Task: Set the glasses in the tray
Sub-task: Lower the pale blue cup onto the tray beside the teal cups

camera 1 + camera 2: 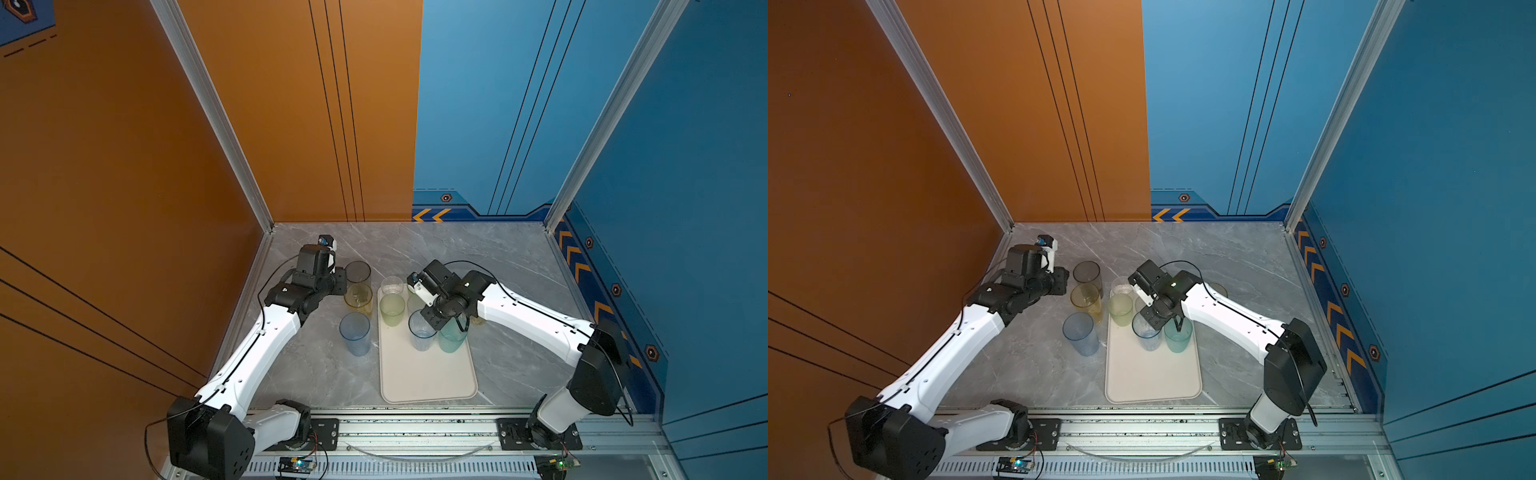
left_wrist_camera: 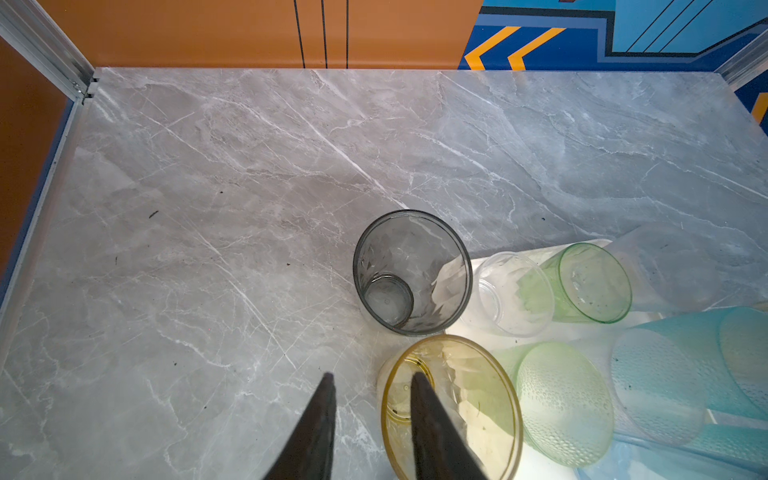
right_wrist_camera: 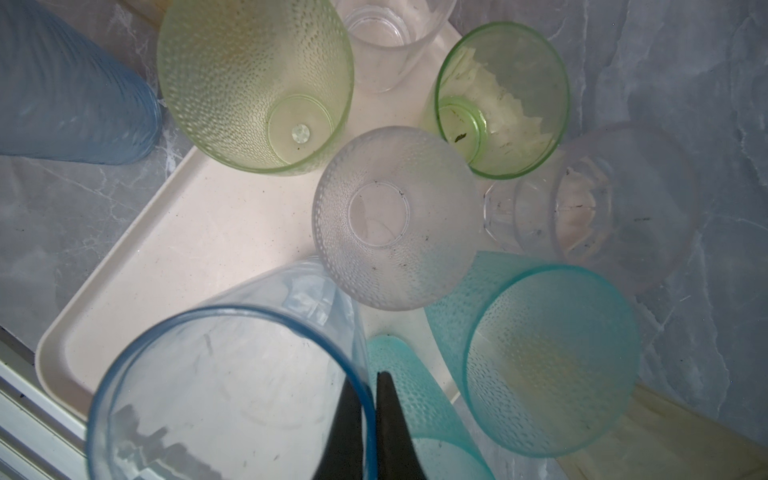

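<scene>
Marble, grey-veined: tabletop.

Far left, left gripper: jaws spread, clamped on nothing. Both fingers still above the yellow glass and short of it. Yellow glass upright on the marble, long axis vertical, just left of the tray, not in it. Directly beyond it, smoky grey glass, upright, rims very close, contact unclear. Nearer the rail, light blue glass, upright, apart from both, beside the tray's left rim.

Probably a rim pinch about to be taken. Needs a move over to the glass and down onto its rim, a squeeze across the wall, then a straight lift and a short carry rightward. Left arm plainly the nearer one for all three outside glasses. Risks: a nudge to the grey glass, and a knock against the green dimpled glass standing just inside the tray's rim on the drop side.

Centre, tray: far half crowded, near half bare. Short clear glass at the far left corner, fully inside or not, unclear.

Right, right gripper: jaws pressed together on the rim wall of the blue-rimmed clear glass, one finger inside, one out. Glass upright over mid-tray, just beside the teal glass. Resting or a shade lifted, cannot tell.
</scene>
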Controlling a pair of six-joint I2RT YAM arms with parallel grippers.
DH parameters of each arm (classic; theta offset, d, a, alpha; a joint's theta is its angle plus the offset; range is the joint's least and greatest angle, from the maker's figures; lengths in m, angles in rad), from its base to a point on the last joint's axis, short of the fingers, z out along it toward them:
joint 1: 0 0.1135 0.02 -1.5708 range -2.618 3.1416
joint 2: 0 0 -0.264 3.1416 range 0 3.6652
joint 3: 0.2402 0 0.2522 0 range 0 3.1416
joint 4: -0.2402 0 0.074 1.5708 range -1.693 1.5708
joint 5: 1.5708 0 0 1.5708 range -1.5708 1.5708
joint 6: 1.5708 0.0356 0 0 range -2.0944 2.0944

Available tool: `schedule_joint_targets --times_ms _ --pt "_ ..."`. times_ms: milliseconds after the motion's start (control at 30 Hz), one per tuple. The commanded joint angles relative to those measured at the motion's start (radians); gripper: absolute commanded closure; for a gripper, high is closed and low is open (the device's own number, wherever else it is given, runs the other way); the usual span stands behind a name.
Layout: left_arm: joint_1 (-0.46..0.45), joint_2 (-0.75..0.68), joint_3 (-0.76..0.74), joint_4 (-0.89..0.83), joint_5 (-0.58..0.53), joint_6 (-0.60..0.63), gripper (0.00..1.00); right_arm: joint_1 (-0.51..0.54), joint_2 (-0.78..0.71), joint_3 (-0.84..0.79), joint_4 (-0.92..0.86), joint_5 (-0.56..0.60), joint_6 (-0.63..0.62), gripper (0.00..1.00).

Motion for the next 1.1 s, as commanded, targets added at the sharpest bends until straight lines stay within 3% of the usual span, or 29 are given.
schedule_joint_targets --times_ms 0,167,300,567,867,1067 --pt "-0.005 0.008 0.039 -0.028 0.019 0.005 0.68 -0.005 0.009 -0.009 0.009 -0.002 0.010 1.00" --pt "-0.006 0.009 0.041 -0.030 0.021 0.004 0.67 -0.008 0.009 -0.014 0.010 -0.001 0.011 0.99" --pt "-0.006 0.008 0.042 -0.034 0.021 0.005 0.67 -0.009 0.008 -0.017 0.009 -0.002 0.013 0.91" --pt "-0.006 0.015 0.048 -0.041 0.018 0.007 0.68 -0.009 0.000 -0.018 0.007 -0.004 0.014 0.85" --pt "-0.009 0.043 0.061 -0.064 -0.012 0.019 0.69 -0.009 -0.029 -0.011 0.008 0.002 0.021 0.66" --pt "-0.012 0.073 0.070 -0.077 -0.026 0.024 0.73 -0.009 -0.072 -0.002 0.018 -0.002 0.023 0.62"
